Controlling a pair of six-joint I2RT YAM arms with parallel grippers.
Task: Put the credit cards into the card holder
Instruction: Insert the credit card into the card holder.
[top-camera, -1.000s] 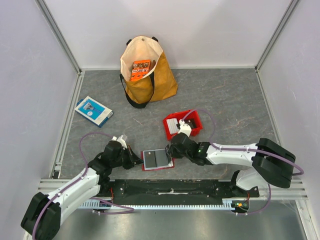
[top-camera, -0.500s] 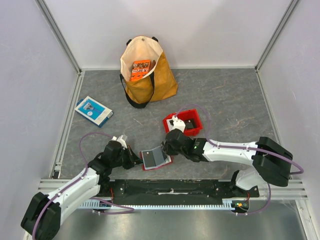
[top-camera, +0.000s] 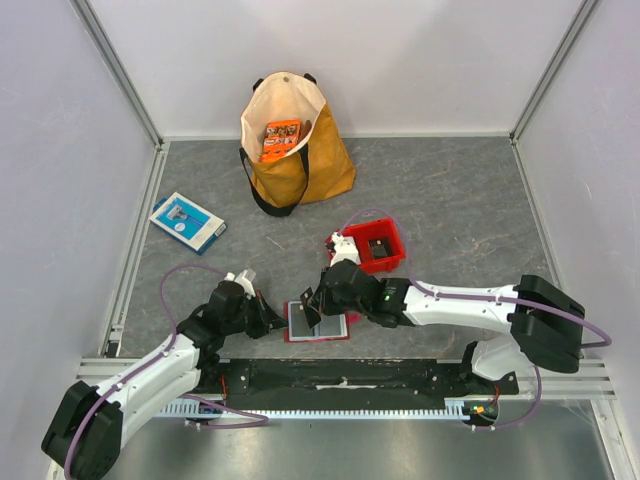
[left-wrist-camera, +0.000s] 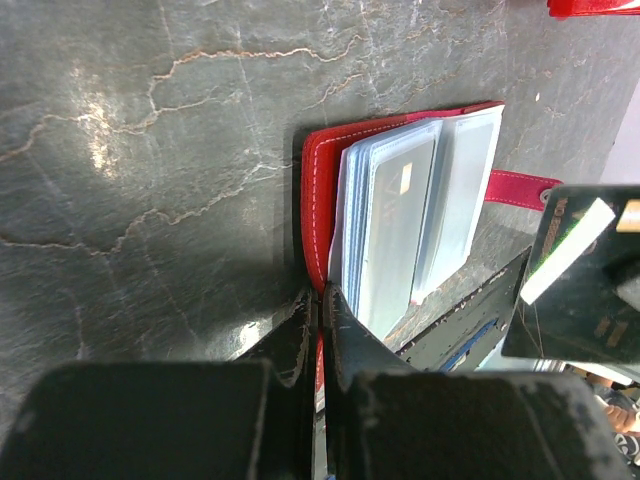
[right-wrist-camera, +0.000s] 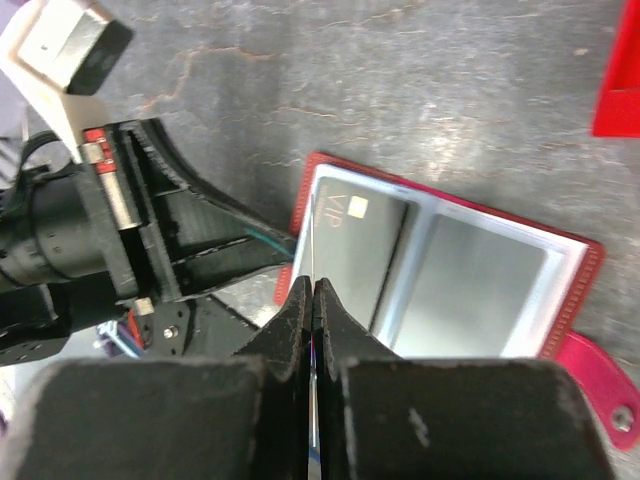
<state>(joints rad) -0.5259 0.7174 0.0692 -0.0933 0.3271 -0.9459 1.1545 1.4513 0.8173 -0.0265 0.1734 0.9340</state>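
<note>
A grey marbled table (top-camera: 450, 190) boxed in by white walls (top-camera: 350, 60) is seen from above. At 12 o'clock a mustard tote bag (top-camera: 300, 175) holds an orange packet (top-camera: 281, 138); at 9 o'clock a blue-and-white box (top-camera: 187, 221) lies flat. Near the centre a red bin (top-camera: 396, 241) holds one dark card (top-camera: 378, 246), its left part being hidden by the right wrist. A second ago the right gripper (top-camera: 312, 302) was at the card holder's right edge. It has since been raised and is poised over the open card holder (top-camera: 330, 325), closed on a credit card (top-camera: 305, 308) held edge-on. A pickup is judged done, and insertion is judged the step in hand. The card holder's left edge is pinched by the closed left gripper (top-camera: 272, 322).

From the left wrist, clear sleeves (left-wrist-camera: 460, 190) are seen fanned open, with a chip card (left-wrist-camera: 392, 200) already lodged in one. The carried credit card, dark with a pale strip, hangs at 3 o'clock.

From the right wrist, the chip card, marked VIP, is seen in the left sleeve. The right sleeve looks empty, and the snap tab (right-wrist-camera: 600, 385) lies at 4 o'clock.
</note>
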